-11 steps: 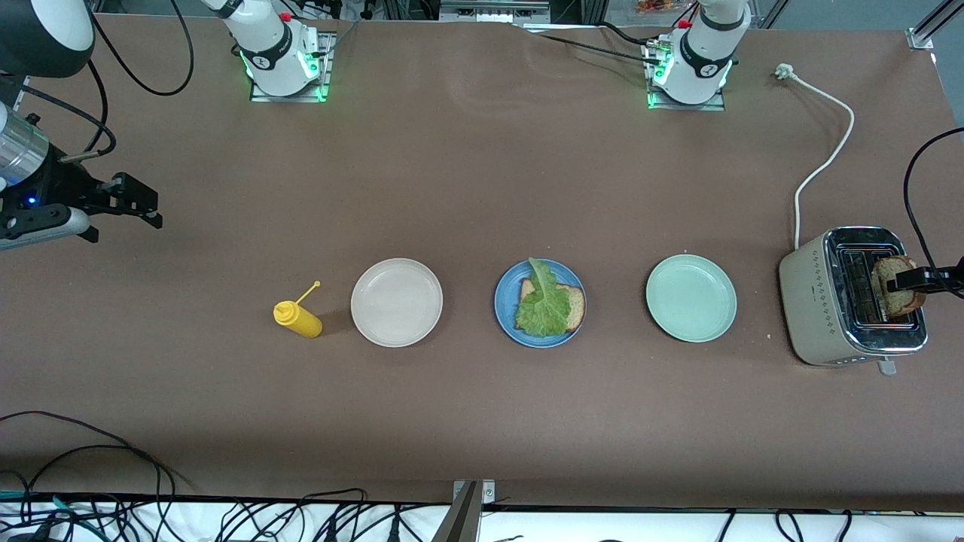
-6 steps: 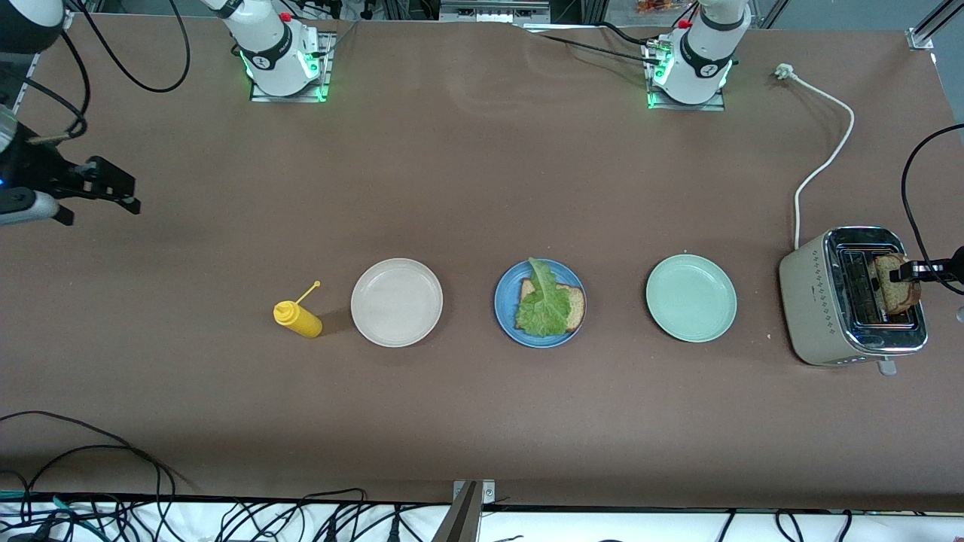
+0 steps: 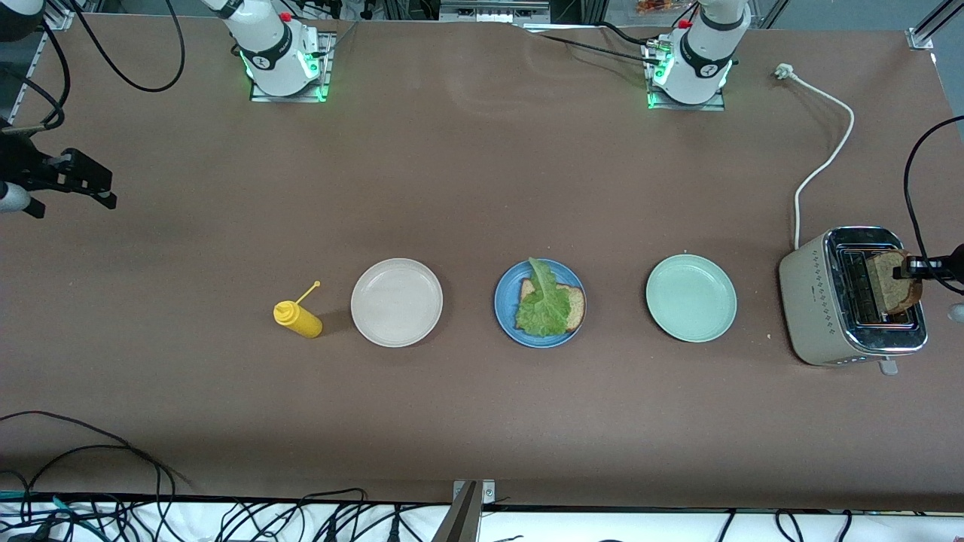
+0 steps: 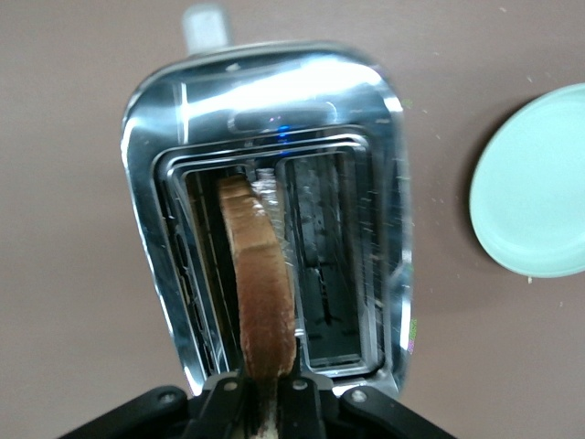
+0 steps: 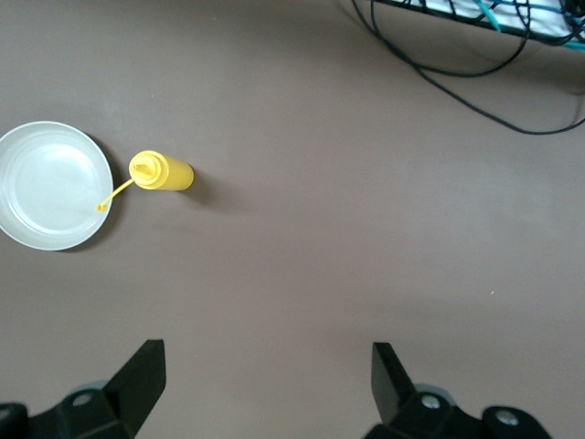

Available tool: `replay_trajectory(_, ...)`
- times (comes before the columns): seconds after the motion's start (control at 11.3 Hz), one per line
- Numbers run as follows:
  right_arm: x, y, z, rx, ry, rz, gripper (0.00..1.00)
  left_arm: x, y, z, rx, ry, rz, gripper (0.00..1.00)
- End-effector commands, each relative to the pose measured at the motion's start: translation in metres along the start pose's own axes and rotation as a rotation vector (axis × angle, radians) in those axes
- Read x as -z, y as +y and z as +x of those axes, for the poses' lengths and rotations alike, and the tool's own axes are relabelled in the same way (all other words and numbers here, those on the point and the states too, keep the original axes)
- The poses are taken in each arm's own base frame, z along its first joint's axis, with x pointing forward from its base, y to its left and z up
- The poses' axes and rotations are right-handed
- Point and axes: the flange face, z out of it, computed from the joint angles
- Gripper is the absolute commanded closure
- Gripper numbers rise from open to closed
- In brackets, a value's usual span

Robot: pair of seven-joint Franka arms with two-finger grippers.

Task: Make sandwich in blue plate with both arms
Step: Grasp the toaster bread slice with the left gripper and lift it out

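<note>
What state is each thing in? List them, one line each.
Toast: upright in the toaster slot, gripped.
Toaster: unplugged, one slot empty.
Blue plate: holds bread and lettuce.
Beige plate: empty.
Green plate: empty.
Bottle: cap off.
Left end effector: shut on toast.
Right end effector: open, waiting.

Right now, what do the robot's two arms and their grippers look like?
Both arms are glossy white with black joint bands; each base carries a red button and glows green at its mounting plate. Loose black cables trail off them. The left gripper and right gripper are matte black, with two angular fingers.
</note>
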Motion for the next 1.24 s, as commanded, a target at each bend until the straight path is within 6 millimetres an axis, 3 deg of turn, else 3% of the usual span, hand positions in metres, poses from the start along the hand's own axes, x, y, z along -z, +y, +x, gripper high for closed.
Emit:
replay_trajectory(0.0,0.0,0.004,0.003,0.014,-0.041,-0.056,0.0,0.061,0.093,0.001,-0.153,-0.094,0.229,1.0)
replay_trajectory(0.18,-0.001,-0.001,0.002,0.078,-0.059,-0.072,0.0,0.089,0.138,0.001,-0.202,-0.09,0.255,1.0)
replay_trajectory(0.27,0.0,-0.002,0.003,0.027,-0.052,-0.061,0.0,0.105,0.149,-0.003,-0.21,-0.074,0.249,1.0)
replay_trajectory(0.36,0.002,-0.001,0.006,0.019,-0.035,-0.064,0.0,0.117,0.174,-0.001,-0.253,-0.061,0.244,1.0)
replay_trajectory(0.62,0.006,0.001,0.012,0.02,-0.024,-0.069,0.0,0.135,0.224,-0.001,-0.323,-0.011,0.119,1.0)
replay_trajectory(0.98,0.002,0.006,0.013,0.013,-0.031,-0.071,0.0,0.131,0.251,0.001,-0.362,0.042,-0.172,1.0)
replay_trajectory(1.15,-0.003,0.012,0.013,0.006,-0.04,-0.071,0.0,0.109,0.269,0.012,-0.382,0.024,-0.384,1.0)
